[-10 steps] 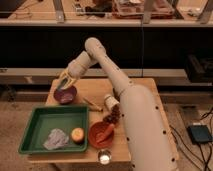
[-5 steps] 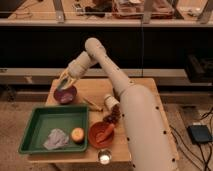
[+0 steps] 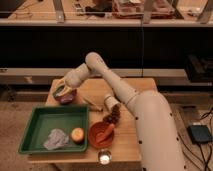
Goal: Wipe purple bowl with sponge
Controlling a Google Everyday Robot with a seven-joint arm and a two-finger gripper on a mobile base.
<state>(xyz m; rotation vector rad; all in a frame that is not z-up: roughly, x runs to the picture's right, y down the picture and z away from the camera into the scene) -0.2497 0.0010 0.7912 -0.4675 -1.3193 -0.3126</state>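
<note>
The purple bowl (image 3: 65, 97) stands at the back left of the wooden table (image 3: 135, 86). My gripper (image 3: 61, 90) is right over the bowl, with something pale and yellowish at its tip that looks like the sponge (image 3: 60, 91). The white arm stretches from the lower right across the table to the bowl. The gripper covers much of the bowl's inside.
A green tray (image 3: 35, 130) at the front left holds a grey cloth (image 3: 56, 139) and an orange fruit (image 3: 77, 134). An orange-red bowl (image 3: 101, 135) with a utensil stands beside it. A white cup (image 3: 110, 102), a dark bunch (image 3: 113, 116) and a small light (image 3: 104, 159) are nearby.
</note>
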